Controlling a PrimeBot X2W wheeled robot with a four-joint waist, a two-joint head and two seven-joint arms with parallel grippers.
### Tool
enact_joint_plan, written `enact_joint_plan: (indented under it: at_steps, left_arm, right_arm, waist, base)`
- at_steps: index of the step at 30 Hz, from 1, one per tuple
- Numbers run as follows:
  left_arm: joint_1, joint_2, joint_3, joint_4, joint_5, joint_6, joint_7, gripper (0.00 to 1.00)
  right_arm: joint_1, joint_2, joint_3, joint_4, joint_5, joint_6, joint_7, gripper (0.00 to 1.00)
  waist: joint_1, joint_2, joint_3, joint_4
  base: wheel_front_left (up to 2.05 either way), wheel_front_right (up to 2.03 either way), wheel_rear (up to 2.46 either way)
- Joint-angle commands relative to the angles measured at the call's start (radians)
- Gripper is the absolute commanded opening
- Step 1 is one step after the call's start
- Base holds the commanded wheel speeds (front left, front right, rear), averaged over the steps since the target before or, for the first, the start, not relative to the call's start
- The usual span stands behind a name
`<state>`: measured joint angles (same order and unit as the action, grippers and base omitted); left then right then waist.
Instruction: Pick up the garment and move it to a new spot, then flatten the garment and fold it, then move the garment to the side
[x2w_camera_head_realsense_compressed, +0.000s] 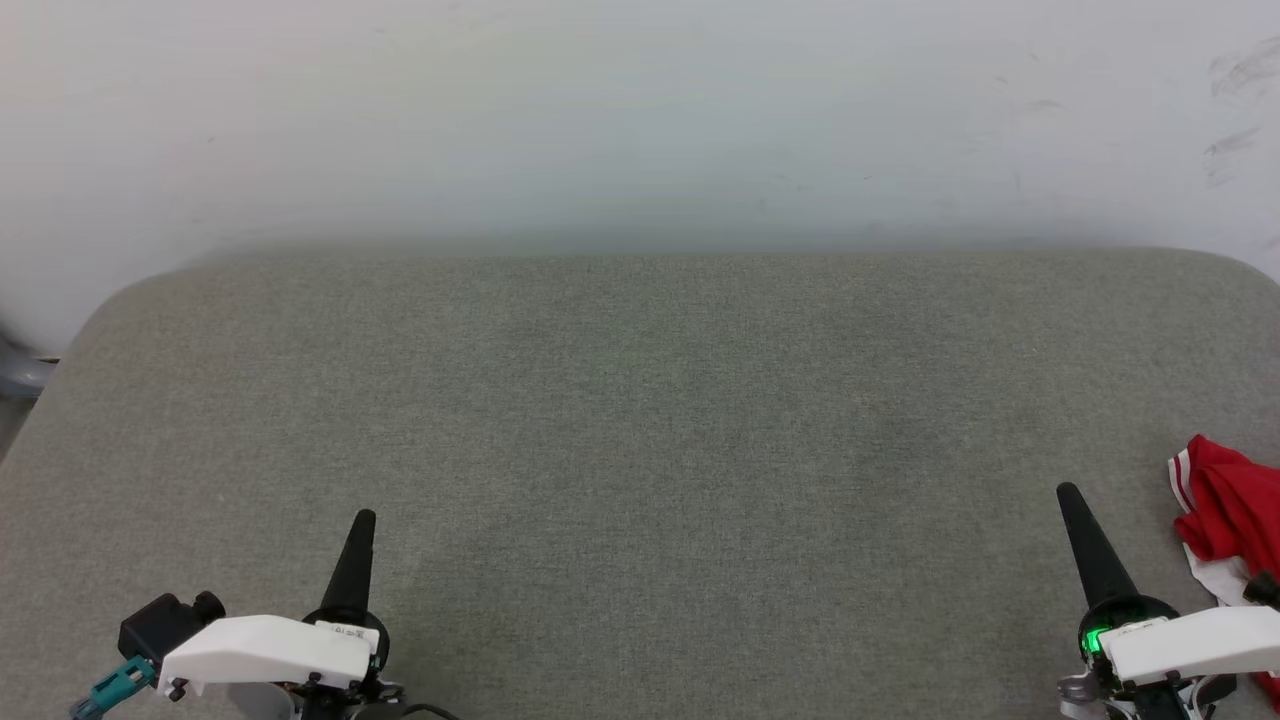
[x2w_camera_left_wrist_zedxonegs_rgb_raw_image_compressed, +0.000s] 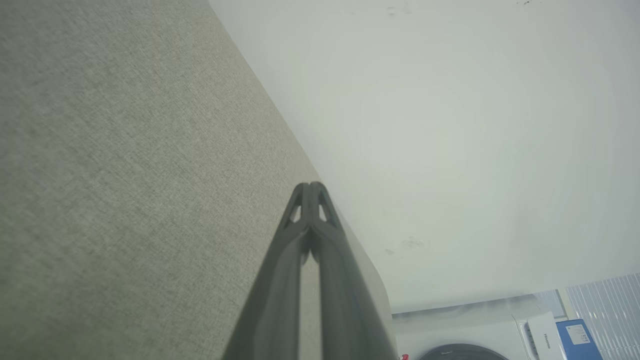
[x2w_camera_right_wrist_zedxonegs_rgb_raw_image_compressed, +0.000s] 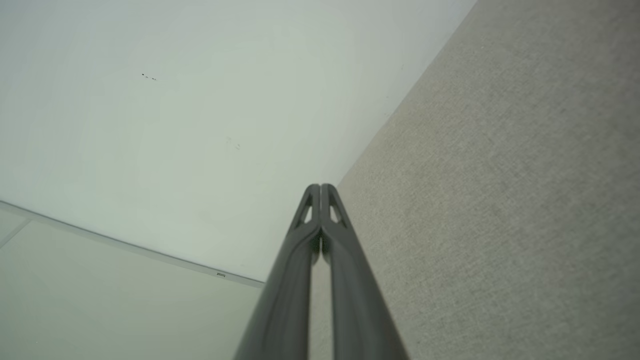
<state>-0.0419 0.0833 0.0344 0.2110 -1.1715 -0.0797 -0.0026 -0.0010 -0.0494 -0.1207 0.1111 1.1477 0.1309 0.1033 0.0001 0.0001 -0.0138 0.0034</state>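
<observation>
Crumpled red garment (x2w_camera_head_realsense_compressed: 1225, 510), white striped trim, on coarse grey woven desk (x2w_camera_head_realsense_compressed: 640, 420); left pincer (x2w_camera_head_realsense_compressed: 362, 520), right pincer (x2w_camera_head_realsense_compressed: 1068, 492) both closed, empty.

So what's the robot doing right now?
Nothing is being handled yet. Both the left gripper and the right gripper are shut and empty over the grey fabric-covered table. The crumpled bright red T-shirt with white striped trim lies bunched at the far right, beside the right gripper.
</observation>
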Motion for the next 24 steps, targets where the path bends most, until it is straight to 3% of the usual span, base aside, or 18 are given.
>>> enact_joint_plan:
  at_steps: [1,24]
  left_arm:
    - [-0.024,-0.001,0.007,-0.005,-0.026,-0.012,0.007,0.00]
    - [-0.049,-0.016,0.044,0.014,-0.224,-0.031,0.061,0.00]
  right_arm:
    - [-0.029,-0.002,0.000,0.002,0.028,0.000,0.001,0.00]
    - [-0.069,-0.002,0.004,0.066,0.237,0.000,0.006,0.00]
  waist:
    - [-0.0001,-0.0001,0.000,0.000]
    - [-0.0001,-0.0001,0.007,-0.001]
  base:
    - [0.00,0.00,0.00]
    - [0.00,0.00,0.00]
